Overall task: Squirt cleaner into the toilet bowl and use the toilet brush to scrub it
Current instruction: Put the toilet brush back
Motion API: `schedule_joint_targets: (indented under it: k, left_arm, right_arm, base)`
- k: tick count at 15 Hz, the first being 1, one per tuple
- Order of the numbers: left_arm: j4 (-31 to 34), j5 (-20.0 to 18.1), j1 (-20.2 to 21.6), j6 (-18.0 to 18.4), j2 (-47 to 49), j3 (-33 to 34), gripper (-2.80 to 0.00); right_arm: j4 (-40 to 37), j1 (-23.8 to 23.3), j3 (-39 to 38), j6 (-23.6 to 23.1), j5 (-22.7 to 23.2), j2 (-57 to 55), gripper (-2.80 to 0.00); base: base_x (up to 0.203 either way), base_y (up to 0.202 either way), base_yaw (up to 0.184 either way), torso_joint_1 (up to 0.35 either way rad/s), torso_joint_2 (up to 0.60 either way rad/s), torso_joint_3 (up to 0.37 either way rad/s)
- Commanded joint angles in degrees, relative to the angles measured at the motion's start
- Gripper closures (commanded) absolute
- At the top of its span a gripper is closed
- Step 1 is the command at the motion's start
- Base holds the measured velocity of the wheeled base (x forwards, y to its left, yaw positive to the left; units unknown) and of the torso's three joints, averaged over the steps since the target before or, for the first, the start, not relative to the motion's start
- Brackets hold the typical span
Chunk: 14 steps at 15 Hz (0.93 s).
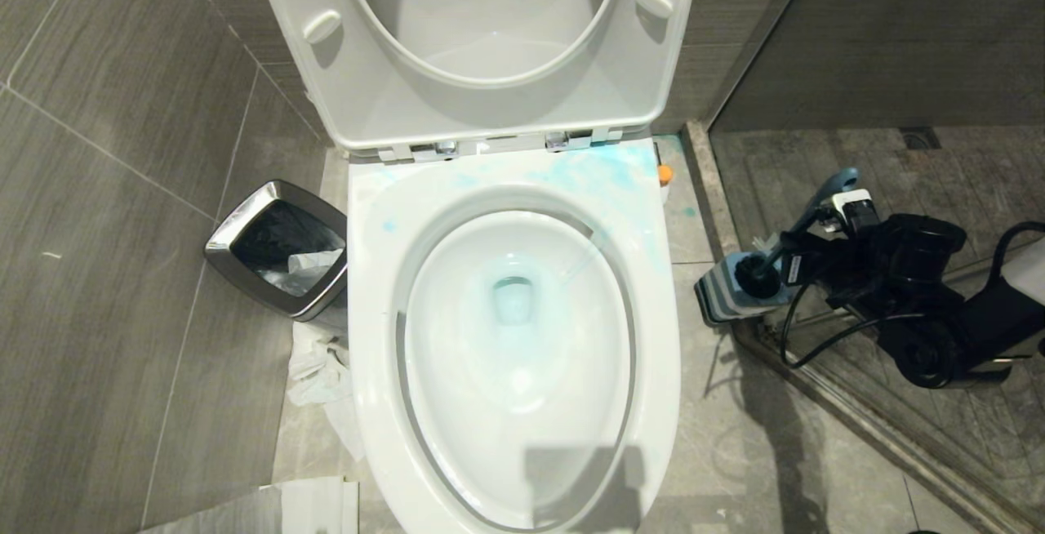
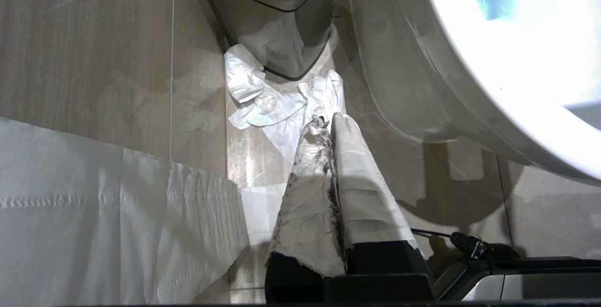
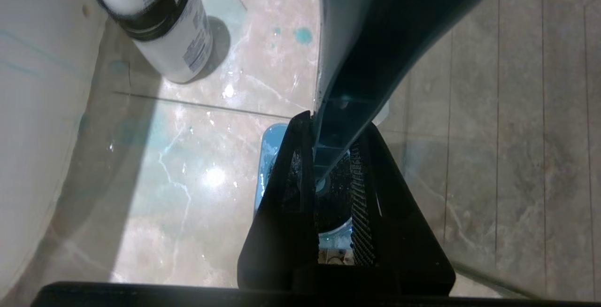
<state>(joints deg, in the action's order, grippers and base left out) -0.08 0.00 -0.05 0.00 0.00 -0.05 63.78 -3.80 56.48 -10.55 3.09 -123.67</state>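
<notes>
The toilet (image 1: pixel 375 273) stands with lid and seat raised; pale blue cleaner tints the water in the bowl (image 1: pixel 513 301) and smears the back of the rim. On the floor to its right, my right gripper (image 1: pixel 796 252) (image 3: pixel 337 121) is shut on the grey-blue handle of the toilet brush (image 1: pixel 829 191) (image 3: pixel 375 25). The black brush head (image 1: pixel 755 277) (image 3: pixel 331 199) sits at the mouth of its blue holder (image 1: pixel 722 293) (image 3: pixel 267 157). The white cleaner bottle (image 3: pixel 164 25) stands by the toilet's base; its orange cap (image 1: pixel 664 173) shows. My left gripper (image 2: pixel 327 120), paper-wrapped, is shut and empty, low beside the toilet (image 2: pixel 469 63).
A steel bin (image 1: pixel 277 248) (image 2: pixel 272 6) stands left of the toilet with crumpled tissue (image 1: pixel 322 362) (image 2: pixel 263 100) on the floor by it. A sheet of paper (image 2: pixel 94 203) hangs near my left gripper. The shower curb (image 1: pixel 710 191) and glass run right behind the brush holder.
</notes>
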Motion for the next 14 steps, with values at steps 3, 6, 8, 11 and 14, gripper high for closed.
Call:
schedule_joint_targets:
  k: [3,6,8,11,14]
  left_arm:
    - [0.0,0.0,0.0,0.0,0.0,0.0,0.00]
    - [0.0,0.0,0.0,0.0,0.0,0.0,0.00]
    - [0.0,0.1,0.0,0.0,0.0,0.0,0.00]
    - [0.0,0.0,0.0,0.0,0.0,0.0,0.00]
    - [0.0,0.0,0.0,0.0,0.0,0.0,0.00]
  right_arm:
    - [0.3,0.0,-1.4,-0.4,0.4,-0.2,-2.80]
    - [0.3,-0.1,-2.5,-0.5,0.1,1.1,-2.80]
    - [-0.5,-0.2,-3.4,-0.5,0.3,3.2,-2.80]
    - [-1.3,-0.2,-4.1,-0.5,0.4,6.5,-2.80]
    - [-1.2,-0.2,-7.0,-0.5,1.6,9.8,-2.80]
  base:
    - [0.000,0.000,0.000,0.000,0.00,0.000]
    - [0.000,0.000,0.000,0.000,0.00,0.000]
    - [0.000,0.000,0.000,0.000,0.00,0.000]
    - [0.000,0.000,0.000,0.000,0.00,0.000]
    - [0.000,0.000,0.000,0.000,0.00,0.000]
